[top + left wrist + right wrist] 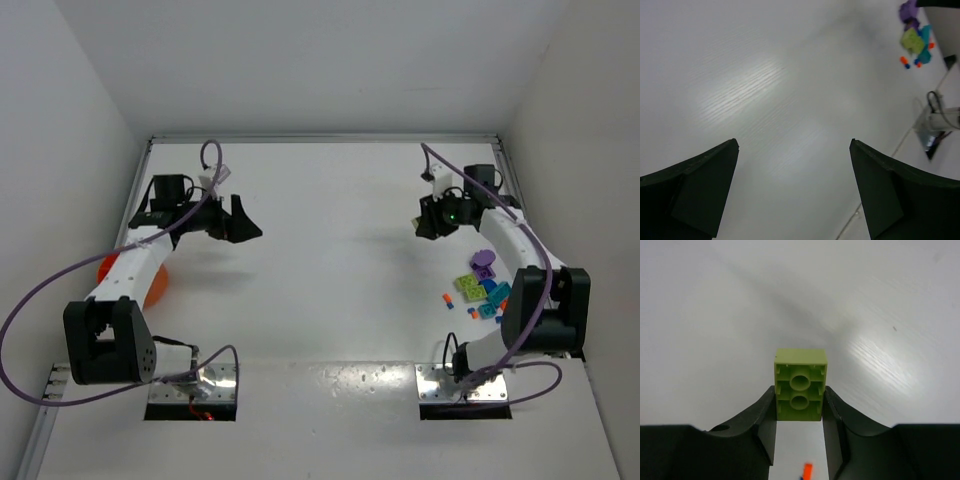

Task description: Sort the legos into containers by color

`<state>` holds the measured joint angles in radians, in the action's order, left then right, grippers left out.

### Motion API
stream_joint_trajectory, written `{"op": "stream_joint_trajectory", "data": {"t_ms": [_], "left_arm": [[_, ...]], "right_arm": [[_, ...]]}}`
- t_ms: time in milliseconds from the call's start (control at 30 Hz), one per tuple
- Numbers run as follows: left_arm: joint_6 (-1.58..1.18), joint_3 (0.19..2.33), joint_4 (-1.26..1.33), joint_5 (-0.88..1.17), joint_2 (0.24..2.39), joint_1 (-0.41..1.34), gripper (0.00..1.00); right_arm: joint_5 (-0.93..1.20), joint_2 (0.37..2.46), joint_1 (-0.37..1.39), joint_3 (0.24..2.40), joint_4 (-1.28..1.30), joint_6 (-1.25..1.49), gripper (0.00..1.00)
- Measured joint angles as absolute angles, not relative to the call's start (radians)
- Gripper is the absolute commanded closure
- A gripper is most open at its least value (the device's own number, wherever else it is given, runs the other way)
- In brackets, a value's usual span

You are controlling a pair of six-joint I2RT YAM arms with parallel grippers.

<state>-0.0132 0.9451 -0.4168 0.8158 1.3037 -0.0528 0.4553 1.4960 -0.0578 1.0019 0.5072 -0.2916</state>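
Our right gripper (800,390) clamps a lime-green rectangular plastic brick (800,377) between its fingertips, hollow underside showing. Our left gripper (794,145) gapes wide. Other small multicoloured plastic bricks (484,284) lie well behind the right fingers.

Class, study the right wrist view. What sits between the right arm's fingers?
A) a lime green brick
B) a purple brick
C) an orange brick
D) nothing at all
A: a lime green brick is pinched between the fingers of the right gripper, its hollow underside facing the camera.
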Motion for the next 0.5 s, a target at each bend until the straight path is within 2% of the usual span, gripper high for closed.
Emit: {"op": "stream_joint_trajectory", "data": {"t_ms": [200, 500], "left_arm": [[-0.200, 0.970, -0.337, 0.984, 1.369, -0.052, 0.03], [-0.406, 0.970, -0.194, 1.035, 1.377, -0.008, 0.11]], "right_arm": [[0.567, 1.547, 0.128, 1.135, 0.496, -0.169, 0.88], [0.598, 1.707, 0.433, 1.303, 0.506, -0.101, 0.89]]}}
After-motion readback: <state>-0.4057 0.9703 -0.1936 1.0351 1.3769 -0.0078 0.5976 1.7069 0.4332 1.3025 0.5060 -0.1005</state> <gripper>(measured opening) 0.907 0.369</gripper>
